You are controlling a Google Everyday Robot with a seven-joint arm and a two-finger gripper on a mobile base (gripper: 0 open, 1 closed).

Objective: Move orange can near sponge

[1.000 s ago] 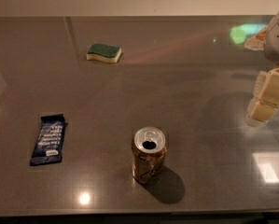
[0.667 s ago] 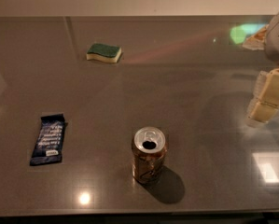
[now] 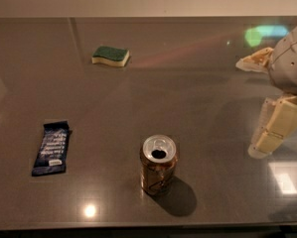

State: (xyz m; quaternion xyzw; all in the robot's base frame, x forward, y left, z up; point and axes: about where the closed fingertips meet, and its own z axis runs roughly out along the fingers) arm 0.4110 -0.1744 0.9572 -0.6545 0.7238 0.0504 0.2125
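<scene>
The orange can (image 3: 158, 165) stands upright on the dark table near the front middle, its silver top opened. The sponge (image 3: 111, 56), green on top over pale yellow foam, lies flat at the back left. My gripper (image 3: 255, 105) hangs at the right edge of the view, well to the right of the can and a little farther back. Its pale fingers (image 3: 274, 128) are spread apart with nothing between them. The can and the sponge are far apart.
A dark blue snack bar wrapper (image 3: 51, 148) lies at the front left. The glossy table (image 3: 187, 83) shows bright light reflections at the front and right. A pale wall runs behind the far edge.
</scene>
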